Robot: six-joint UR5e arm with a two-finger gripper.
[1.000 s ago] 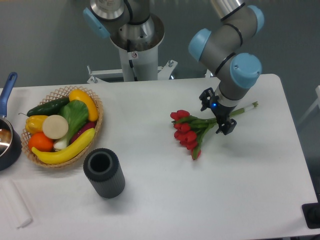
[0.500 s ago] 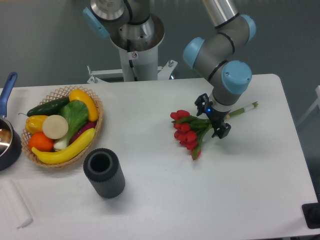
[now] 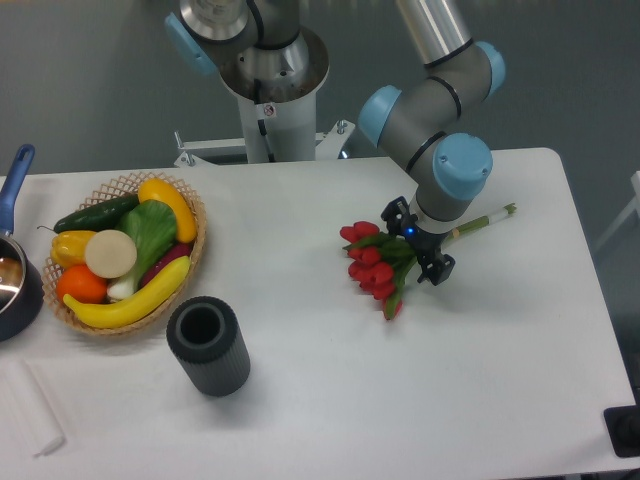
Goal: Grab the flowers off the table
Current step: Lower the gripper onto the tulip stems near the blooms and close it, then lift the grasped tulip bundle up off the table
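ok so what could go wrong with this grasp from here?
1. The gripper straddles the leafy part of the flowers, near the heads; closing there may crush leaves or blooms.
2. The long stems stick out to the side, so the bunch could tilt or slip when lifted off the table.

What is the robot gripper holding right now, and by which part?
Nothing yet: the gripper straddles the red tulips near their leaves, which lie on the white table.
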